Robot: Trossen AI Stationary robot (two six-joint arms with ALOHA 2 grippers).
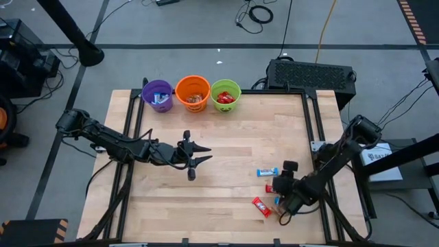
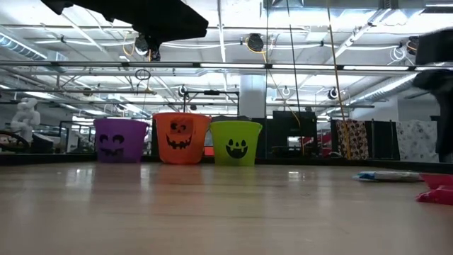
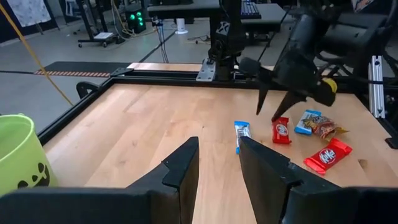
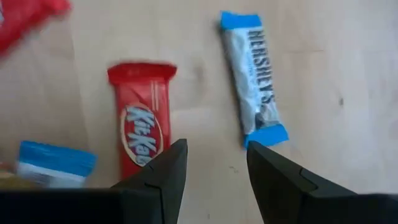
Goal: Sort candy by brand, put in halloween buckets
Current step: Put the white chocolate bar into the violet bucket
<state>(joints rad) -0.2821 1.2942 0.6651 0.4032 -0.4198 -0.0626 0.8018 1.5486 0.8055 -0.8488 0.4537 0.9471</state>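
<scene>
Three halloween buckets stand on their bases in a row at the table's far edge: purple (image 1: 158, 95), orange (image 1: 193, 92) and lime green (image 1: 226, 95), each with candy inside. Several candy bars lie flat near the right front: a blue-and-silver Hershey's (image 4: 254, 81), a red KitKat (image 4: 142, 127), a second KitKat (image 3: 328, 155), a blue bar (image 3: 306, 121) and a gold-brown one (image 3: 323, 129). My right gripper (image 4: 214, 171) hovers open over them, pointing steeply down, its fingers above the bare wood between the KitKat and the Hershey's. My left gripper (image 1: 202, 155) waits open above the table's middle, nearly level.
Black metal rails (image 1: 312, 116) run along the table's left and right sides. A black box (image 1: 312, 74) stands behind the far right corner. Bare wood (image 1: 233, 144) lies between the buckets and the candy.
</scene>
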